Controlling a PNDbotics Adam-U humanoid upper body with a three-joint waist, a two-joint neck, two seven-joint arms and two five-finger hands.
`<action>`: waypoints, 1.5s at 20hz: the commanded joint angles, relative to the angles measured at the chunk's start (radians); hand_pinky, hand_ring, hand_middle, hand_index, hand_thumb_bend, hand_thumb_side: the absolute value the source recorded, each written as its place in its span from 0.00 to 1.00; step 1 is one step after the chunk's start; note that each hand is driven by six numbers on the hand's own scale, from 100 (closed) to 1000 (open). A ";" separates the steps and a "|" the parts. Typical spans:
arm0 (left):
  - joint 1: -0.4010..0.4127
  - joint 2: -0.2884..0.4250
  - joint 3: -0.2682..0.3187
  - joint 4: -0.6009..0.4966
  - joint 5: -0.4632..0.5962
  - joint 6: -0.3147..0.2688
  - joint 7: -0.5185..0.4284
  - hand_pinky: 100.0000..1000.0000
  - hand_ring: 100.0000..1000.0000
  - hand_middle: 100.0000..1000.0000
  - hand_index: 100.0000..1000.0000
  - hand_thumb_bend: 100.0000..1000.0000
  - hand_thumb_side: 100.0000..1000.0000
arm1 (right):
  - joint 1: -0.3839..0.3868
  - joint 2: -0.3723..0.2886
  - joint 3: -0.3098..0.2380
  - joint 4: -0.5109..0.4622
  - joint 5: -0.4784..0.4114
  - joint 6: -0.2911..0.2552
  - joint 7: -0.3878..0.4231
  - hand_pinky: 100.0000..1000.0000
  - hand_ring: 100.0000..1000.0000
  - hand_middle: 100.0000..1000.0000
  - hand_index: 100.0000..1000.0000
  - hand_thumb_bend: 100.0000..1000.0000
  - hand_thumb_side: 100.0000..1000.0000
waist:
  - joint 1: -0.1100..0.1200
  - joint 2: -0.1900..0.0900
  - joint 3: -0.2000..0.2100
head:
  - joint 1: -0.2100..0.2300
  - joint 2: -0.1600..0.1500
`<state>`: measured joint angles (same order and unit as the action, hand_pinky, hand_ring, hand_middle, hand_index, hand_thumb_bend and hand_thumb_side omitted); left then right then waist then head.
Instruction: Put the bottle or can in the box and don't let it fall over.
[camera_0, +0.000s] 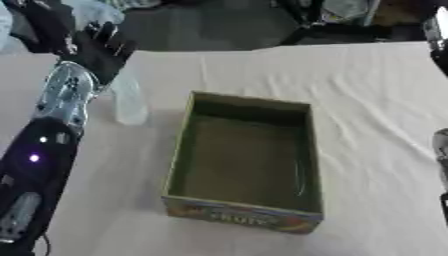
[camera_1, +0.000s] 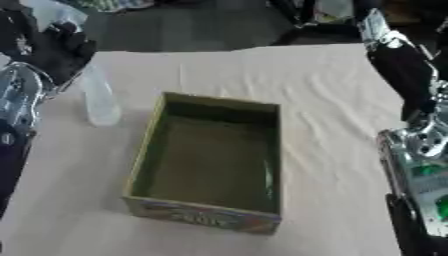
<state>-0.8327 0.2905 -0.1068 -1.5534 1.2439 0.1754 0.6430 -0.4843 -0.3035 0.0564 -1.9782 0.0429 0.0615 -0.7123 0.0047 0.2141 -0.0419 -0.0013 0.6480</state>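
Here the black left hand (camera_0: 98, 50) sits at about ten o'clock in the scene, at the end of a silver and black arm (camera_0: 52, 120) that comes up along the left edge. Its fingers (camera_0: 109, 34) point away from the robot and curl over the upper part of a clear, see-through plastic bottle (camera_0: 129, 102), so the hand appears to be grasping the bottle near its top; how fully the fingers close round it cannot be told, as the bottle's neck is hidden behind the palm. The bottle stands upright on the desk (camera_0: 367, 100), which is covered with a pale, wrinkled cloth, and its base rests on that cloth just beside the box's far left corner, outside the box.

The open rectangular cardboard box (camera_0: 247, 150) lies at the middle of the desk, at about four o'clock from the bottle. It has olive-green inner walls and a printed, colourful front panel (camera_0: 245, 216) facing the robot, and nothing shows inside it.

The robot's right arm (camera_1: 411, 85), black with silver parts, runs along the three o'clock edge of the right eye view, well apart from both box and bottle. Its hand shows at the upper right of that view.
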 joint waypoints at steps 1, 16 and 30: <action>-0.035 0.025 0.009 -0.054 -0.001 -0.008 -0.022 0.00 0.00 0.14 0.97 0.83 1.00 | -0.016 -0.010 -0.001 -0.022 -0.006 -0.002 0.005 0.81 0.56 0.77 0.78 0.65 0.08 | 0.001 -0.018 -0.001 | 0.002 -0.009; -0.111 -0.023 -0.100 -0.385 0.076 0.120 -0.001 0.00 0.00 0.19 0.99 0.84 1.00 | -0.008 -0.006 -0.049 -0.022 -0.001 -0.003 -0.092 0.82 0.57 0.78 0.78 0.64 0.10 | 0.004 -0.029 -0.007 | 0.012 0.003; -0.115 -0.129 -0.207 -0.444 0.115 0.225 0.049 0.00 0.00 0.19 0.99 0.81 1.00 | -0.014 0.006 -0.057 -0.022 -0.013 0.035 -0.147 0.82 0.57 0.78 0.78 0.64 0.09 | 0.006 -0.028 -0.021 | -0.025 0.020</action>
<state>-0.9322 0.1659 -0.3114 -1.9769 1.3579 0.3852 0.6869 -0.4835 -0.2869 0.0064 -1.9782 0.0356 0.0963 -0.8545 0.0124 0.2074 -0.0617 -0.0218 0.6660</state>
